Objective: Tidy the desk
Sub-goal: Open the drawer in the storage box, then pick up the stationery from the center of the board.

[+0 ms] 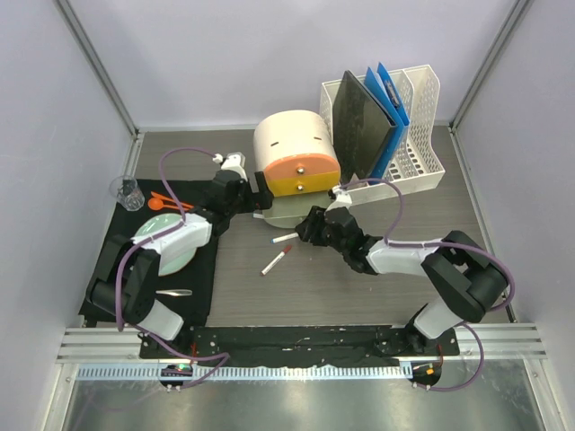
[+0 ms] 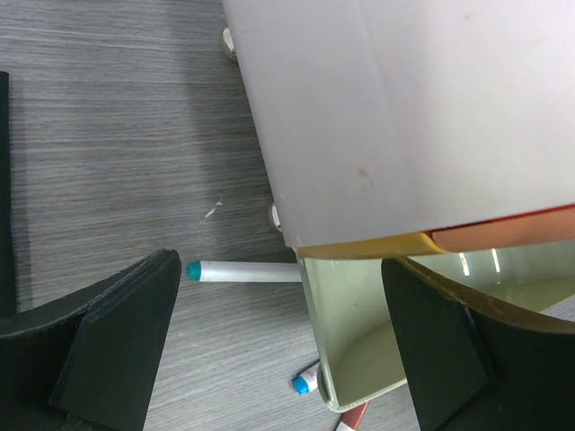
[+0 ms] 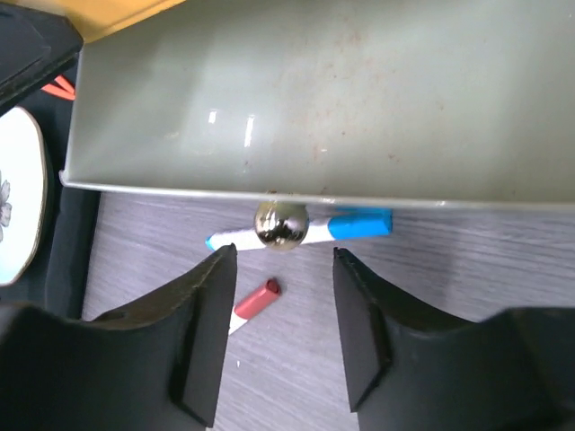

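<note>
The desk [image 1: 243,296] lies under the wide-open left gripper [image 2: 280,269] and part-open right gripper [image 3: 283,260], both empty.

the large dark grey-brown wood-grain laminate surface [image 1: 269,301] looks matt, with a fine printed grain and one small pale scratch. the black cloth mat [image 1: 202,287] lying on it is dull and soft-looking. the pale grey-green open drawer [image 3: 359,90] is glossy inside, catching streaks of light, with faint brownish scuffs; whether it is painted metal or plastic cannot be told. its small round knob [image 3: 281,224] is mirror-bright metal. the cream cabinet body [image 2: 404,108] is smooth and satin, with a speck or two. the white marker with a teal end [image 2: 243,270] has a smooth plastic barrel. the white slotted file rack [image 1: 422,162] looks like plastic. the right gripper [image 3: 282,269] has matt black plastic jaws.
</note>
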